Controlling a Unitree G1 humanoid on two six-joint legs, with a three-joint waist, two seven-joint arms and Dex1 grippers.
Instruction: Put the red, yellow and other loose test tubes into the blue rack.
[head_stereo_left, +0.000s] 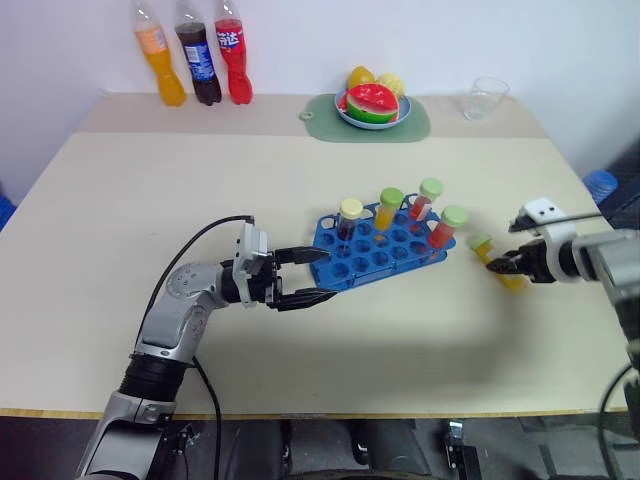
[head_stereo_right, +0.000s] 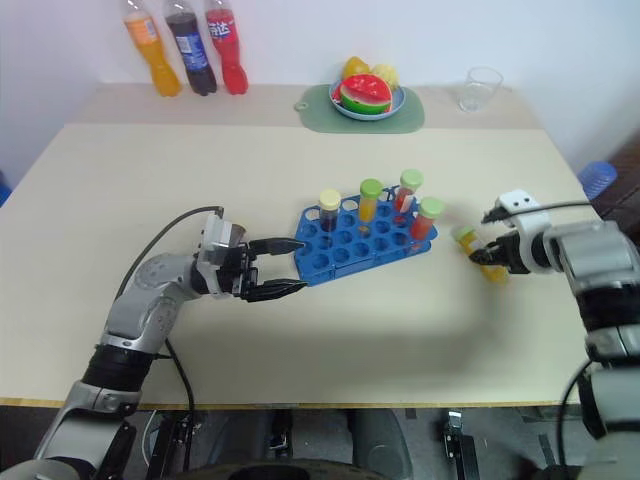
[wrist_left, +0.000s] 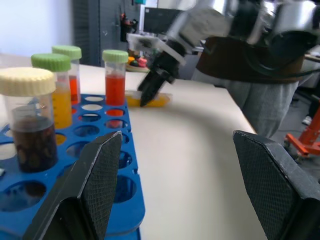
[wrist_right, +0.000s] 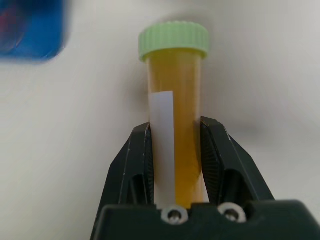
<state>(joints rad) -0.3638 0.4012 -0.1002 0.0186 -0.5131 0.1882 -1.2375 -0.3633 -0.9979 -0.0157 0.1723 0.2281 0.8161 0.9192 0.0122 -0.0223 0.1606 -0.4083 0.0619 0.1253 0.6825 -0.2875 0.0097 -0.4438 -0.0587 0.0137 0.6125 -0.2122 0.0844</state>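
The blue rack lies mid-table with several capped tubes standing in it: one dark with a cream cap, one yellow, two red. A loose yellow tube with a green cap lies on the table to the rack's right. My right gripper is shut on this yellow tube, its pads pressing both sides of the body below the cap. At the rack's left end my left gripper stands open, one finger over the rack's corner, holding nothing.
A plate of fruit on a green mat, a clear cup and three drink bottles stand along the far edge. The near half of the table is bare.
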